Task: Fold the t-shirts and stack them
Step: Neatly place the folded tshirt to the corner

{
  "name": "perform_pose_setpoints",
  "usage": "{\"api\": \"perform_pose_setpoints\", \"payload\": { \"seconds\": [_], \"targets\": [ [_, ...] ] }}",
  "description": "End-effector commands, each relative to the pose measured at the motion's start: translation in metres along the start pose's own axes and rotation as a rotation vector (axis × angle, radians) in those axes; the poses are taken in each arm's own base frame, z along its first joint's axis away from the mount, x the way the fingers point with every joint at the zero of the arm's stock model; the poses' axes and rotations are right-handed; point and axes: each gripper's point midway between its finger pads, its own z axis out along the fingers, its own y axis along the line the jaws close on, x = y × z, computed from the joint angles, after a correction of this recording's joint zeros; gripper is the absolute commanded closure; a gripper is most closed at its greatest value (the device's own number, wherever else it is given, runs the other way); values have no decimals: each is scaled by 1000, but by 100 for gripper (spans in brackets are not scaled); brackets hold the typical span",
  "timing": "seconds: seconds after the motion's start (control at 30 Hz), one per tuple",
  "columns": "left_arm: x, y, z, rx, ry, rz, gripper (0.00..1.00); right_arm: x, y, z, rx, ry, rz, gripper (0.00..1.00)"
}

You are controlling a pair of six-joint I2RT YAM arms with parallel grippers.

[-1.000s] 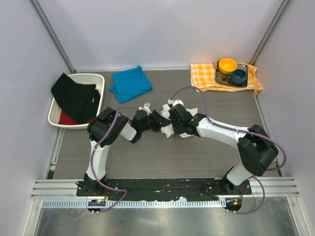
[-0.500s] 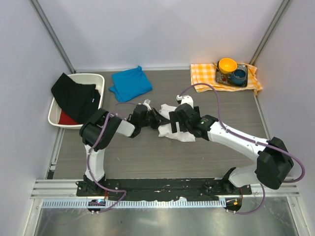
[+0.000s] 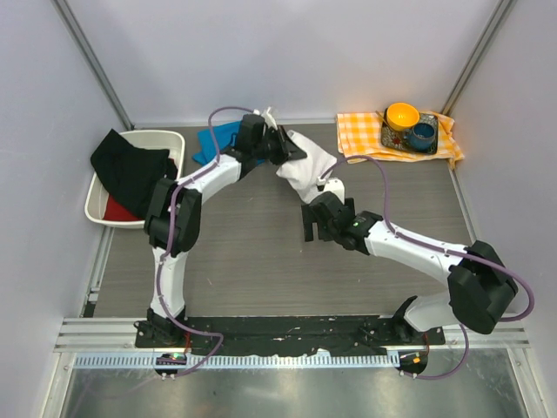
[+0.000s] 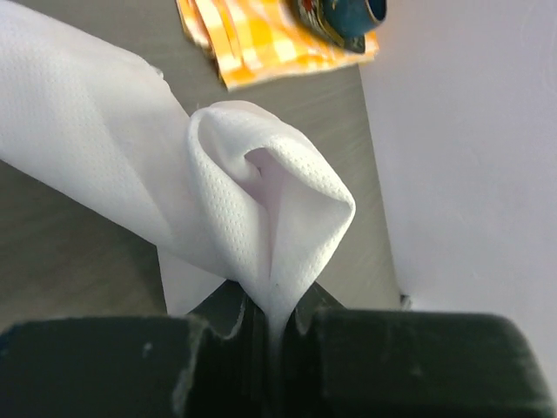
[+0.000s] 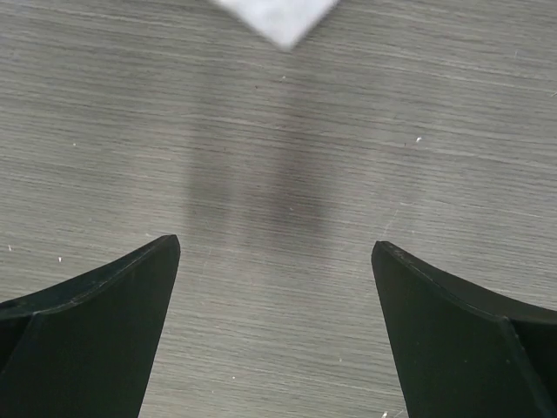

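My left gripper [image 3: 290,150] is shut on a bunched fold of the white t-shirt [image 3: 306,167] and holds it up off the table at the back middle. In the left wrist view the cloth [image 4: 244,192] is pinched between the jaws of that gripper [image 4: 274,306] and loops out ahead. The blue t-shirt [image 3: 211,139] lies folded at the back, mostly hidden behind my left arm. My right gripper [image 3: 307,223] hovers open over bare table, empty [image 5: 276,252]. Only a corner of the white shirt [image 5: 278,17] shows ahead of it.
A white bin [image 3: 177,139] with black and red clothes sits at the left. An orange-and-white checked cloth [image 3: 364,135] lies at the back right. On it a tray carries an orange bowl [image 3: 402,113] and a blue cup [image 3: 424,134]. Walls close three sides.
My left gripper shut on the white shirt and carried it up and back toward the blue one. My right gripper opened, let the shirt go and drew back.
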Motion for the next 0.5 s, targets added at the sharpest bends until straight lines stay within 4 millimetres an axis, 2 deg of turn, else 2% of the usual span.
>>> {"api": "perform_pose_setpoints", "payload": {
  "seconds": [0.0, 0.03, 0.1, 0.13, 0.2, 0.23, 0.27, 0.47],
  "targets": [
    [-7, 33, 5, -88, 118, 63, 100, -17, 10, -11, -68, -77, 66, 1],
    [-18, 29, 7, -81, 107, 83, 100, -17, 10, -12, -71, -80, 68, 1],
    [-26, 51, 12, -120, 111, 79, 100, -14, 8, -15, -76, -83, 69, 1],
    [-34, 50, 13, -120, 102, 96, 100, -14, 8, -16, -79, -86, 71, 1],
    [-41, 73, 17, -147, 101, 75, 100, -12, 8, -19, -94, -91, 79, 1],
    [-52, 72, 19, -136, 84, 84, 100, -11, 10, -20, -109, -89, 84, 1],
    [-59, 80, 19, -143, 77, 78, 100, -6, 9, -20, -113, -83, 83, 1],
    [-94, 97, 23, -164, 43, 85, 100, 4, 4, -20, -109, -78, 76, 1]
  ]
}}
